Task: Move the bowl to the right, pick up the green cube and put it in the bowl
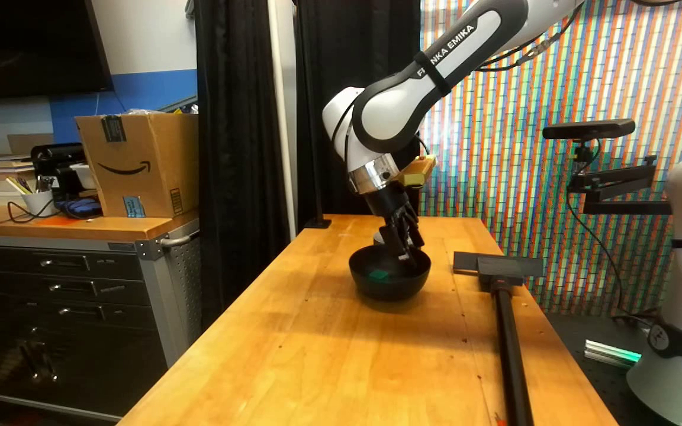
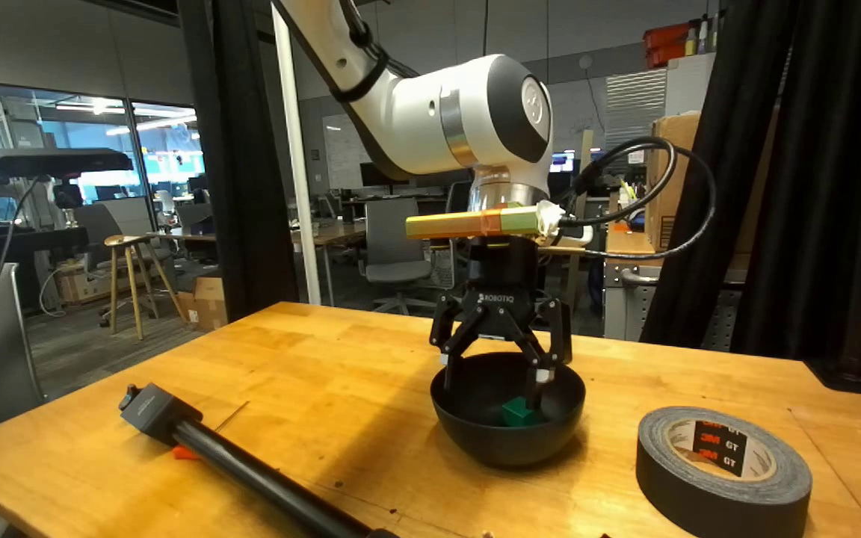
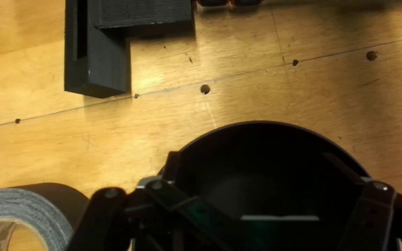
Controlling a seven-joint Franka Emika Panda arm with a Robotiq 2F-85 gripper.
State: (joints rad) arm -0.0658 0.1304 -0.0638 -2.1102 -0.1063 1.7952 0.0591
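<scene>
On wooden desk (image 2: 288, 359), see bowl (image 2: 501, 448) with cube (image 2: 520, 412) inside at 5 o'clock in an exterior view. Find hand (image 2: 490, 394) spread wide within, gripping nothing. Likely time to retreat: lift straight toward 12 o'clock without brushing cube or bowl.

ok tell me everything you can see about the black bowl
The bowl is round, black and smooth, faintly shiny inside, with a thin rim and curved walls, perhaps of plastic. It stands upright on the wooden table, apart from the roll of tape. The green cube lies inside it. The gripper is open at the bowl's mouth; whether its fingers touch the wall cannot be told.
</scene>
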